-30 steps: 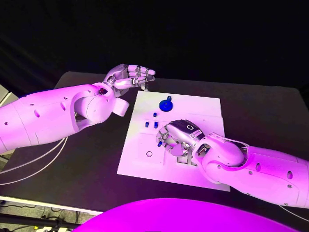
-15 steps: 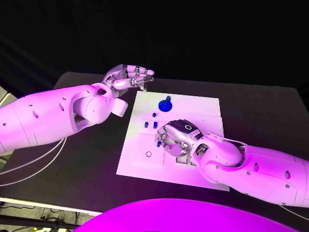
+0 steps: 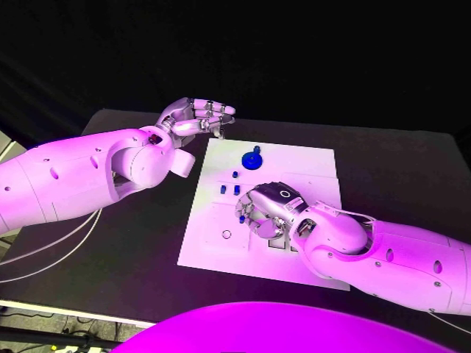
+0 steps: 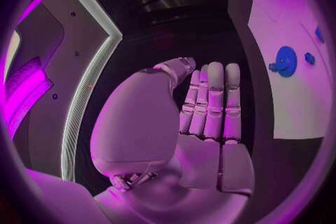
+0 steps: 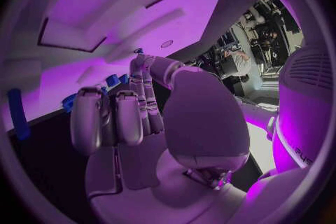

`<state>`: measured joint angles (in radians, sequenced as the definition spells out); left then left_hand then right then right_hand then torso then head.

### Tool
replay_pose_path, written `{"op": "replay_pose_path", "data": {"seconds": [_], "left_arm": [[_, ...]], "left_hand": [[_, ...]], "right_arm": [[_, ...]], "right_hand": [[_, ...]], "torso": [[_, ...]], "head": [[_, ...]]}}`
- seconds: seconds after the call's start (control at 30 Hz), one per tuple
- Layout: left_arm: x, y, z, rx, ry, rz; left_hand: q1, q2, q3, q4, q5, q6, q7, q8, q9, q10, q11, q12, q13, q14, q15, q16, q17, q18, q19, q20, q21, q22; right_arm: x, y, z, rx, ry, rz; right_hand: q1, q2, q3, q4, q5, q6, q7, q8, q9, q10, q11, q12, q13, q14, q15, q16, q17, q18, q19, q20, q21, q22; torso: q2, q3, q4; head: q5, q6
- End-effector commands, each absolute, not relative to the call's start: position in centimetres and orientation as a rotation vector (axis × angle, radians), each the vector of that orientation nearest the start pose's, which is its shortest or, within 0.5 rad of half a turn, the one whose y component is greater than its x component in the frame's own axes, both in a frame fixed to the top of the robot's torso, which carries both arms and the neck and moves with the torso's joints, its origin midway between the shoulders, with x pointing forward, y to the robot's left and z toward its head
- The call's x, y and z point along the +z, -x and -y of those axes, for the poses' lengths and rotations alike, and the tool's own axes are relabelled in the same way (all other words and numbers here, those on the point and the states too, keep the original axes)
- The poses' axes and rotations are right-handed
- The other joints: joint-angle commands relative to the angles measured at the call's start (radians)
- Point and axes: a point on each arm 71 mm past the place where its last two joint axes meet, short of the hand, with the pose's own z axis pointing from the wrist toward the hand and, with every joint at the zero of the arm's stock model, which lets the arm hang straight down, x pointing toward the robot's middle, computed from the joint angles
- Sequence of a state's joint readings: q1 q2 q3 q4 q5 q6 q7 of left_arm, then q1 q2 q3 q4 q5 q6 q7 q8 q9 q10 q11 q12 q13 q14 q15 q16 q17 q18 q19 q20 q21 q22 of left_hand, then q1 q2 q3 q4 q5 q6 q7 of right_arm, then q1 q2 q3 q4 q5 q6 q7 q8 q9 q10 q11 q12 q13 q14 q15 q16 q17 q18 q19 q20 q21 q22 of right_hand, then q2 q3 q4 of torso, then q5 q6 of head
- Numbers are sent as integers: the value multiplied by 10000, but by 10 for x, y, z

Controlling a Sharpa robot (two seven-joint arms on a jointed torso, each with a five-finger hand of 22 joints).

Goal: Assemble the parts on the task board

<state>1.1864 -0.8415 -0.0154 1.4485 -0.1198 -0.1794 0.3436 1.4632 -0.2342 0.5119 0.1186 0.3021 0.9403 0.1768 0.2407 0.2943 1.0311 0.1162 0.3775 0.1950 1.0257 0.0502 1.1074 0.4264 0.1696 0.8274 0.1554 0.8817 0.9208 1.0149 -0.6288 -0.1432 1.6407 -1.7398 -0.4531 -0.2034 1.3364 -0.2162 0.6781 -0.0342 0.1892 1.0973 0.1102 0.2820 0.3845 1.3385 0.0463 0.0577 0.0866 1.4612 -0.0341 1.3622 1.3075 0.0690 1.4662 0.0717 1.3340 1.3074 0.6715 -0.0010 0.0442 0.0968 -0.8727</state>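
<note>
A robotics lab: a black tabletop (image 3: 405,158) against dark curtains, cables (image 3: 45,254) trailing off its left edge.

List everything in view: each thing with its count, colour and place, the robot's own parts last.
table: one, black, under everything.
task board: one, white, middle of the table.
large round part: one, blue, on the board's far half.
small parts: several, blue, on the board beside the right hand; exact count unclear.
cables: pale, on the table under the left arm.
left hand: one, silver, raised off the board's far left corner, fingers straight and together in the wrist view, holding nothing.
right hand: one, silver, over the board's middle, fingers curled down; whether it holds something cannot be told.
</note>
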Motion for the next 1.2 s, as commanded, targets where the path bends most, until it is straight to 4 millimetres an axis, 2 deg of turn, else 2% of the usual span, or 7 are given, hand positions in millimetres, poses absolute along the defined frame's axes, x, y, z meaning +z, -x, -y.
{"op": "replay_pose_path", "data": {"seconds": [0.03,0.6,0.77,0.83,1.0,1.2], "left_arm": [[-181,-500,-221,-15779,10015,-15171],[-181,-500,-223,-15710,10041,-15158],[-181,-499,-223,-15711,10043,-15182],[-181,-499,-223,-15712,10044,-15190],[-181,-499,-223,-15713,10045,-15199],[-181,-499,-223,-15718,10042,-15199]], "left_hand": [[-73,56,-37,-2,-16,-6,15,31,12,-98,-14,39,14,-44,-34,-60,-12,129,-18,-34,-59,-12],[-66,60,-35,-9,-17,-6,13,33,14,-104,-16,48,17,-46,-35,-62,-13,129,-17,-34,-62,-13],[-66,60,-35,-9,-17,-6,13,33,14,-104,-16,48,17,-46,-35,-62,-13,129,-17,-34,-62,-13],[-66,60,-35,-9,-17,-6,13,33,14,-104,-16,48,17,-46,-35,-62,-13,129,-17,-34,-62,-13],[-53,70,-33,-22,-25,-10,14,36,16,-119,-16,70,23,-49,-37,-65,-15,131,-14,-35,-67,-15],[-57,71,-36,-21,-29,-11,14,37,17,-124,-14,75,24,-50,-36,-66,-15,130,-14,-35,-69,-16]], "right_arm": [[-275,-379,64,8390,4525,-16875],[-274,-381,66,8273,4282,-16783],[-274,-382,68,8208,4123,-16696],[-273,-382,68,8216,4026,-16603],[-270,-383,70,8300,3749,-16302],[-263,-380,79,8534,3348,-16026]], "right_hand": [[-109,0,-76,-6,-49,-11,53,29,-14,-55,5,44,-5,691,30,35,65,-179,144,-14,-57,1511],[-316,-184,-231,120,-92,-343,176,-216,-67,-577,160,22,-134,671,153,89,1,-153,94,86,-224,1455],[-354,-256,-242,176,-87,-479,258,-320,-91,-906,259,22,-185,647,236,86,-68,-115,27,155,-430,1370],[-383,-338,-245,214,-91,-663,325,-442,-130,-1197,340,19,-205,615,302,50,-153,-67,-62,209,-690,1256],[-383,-523,-274,253,-90,-1147,330,-767,-233,-1660,406,25,-200,543,366,-55,-366,39,-239,283,-1234,1013],[-367,-646,-366,242,-99,-1290,306,-865,-255,-1832,424,55,-186,518,376,-87,-449,62,-271,304,-1372,949]], "torso": [[8,6,1],[3,1,3],[3,0,2],[-1,1,1],[-3,4,1],[-6,0,-3]], "head": [[-1,1],[-39,29],[-73,47],[-72,53],[-99,65],[-130,124]]}}
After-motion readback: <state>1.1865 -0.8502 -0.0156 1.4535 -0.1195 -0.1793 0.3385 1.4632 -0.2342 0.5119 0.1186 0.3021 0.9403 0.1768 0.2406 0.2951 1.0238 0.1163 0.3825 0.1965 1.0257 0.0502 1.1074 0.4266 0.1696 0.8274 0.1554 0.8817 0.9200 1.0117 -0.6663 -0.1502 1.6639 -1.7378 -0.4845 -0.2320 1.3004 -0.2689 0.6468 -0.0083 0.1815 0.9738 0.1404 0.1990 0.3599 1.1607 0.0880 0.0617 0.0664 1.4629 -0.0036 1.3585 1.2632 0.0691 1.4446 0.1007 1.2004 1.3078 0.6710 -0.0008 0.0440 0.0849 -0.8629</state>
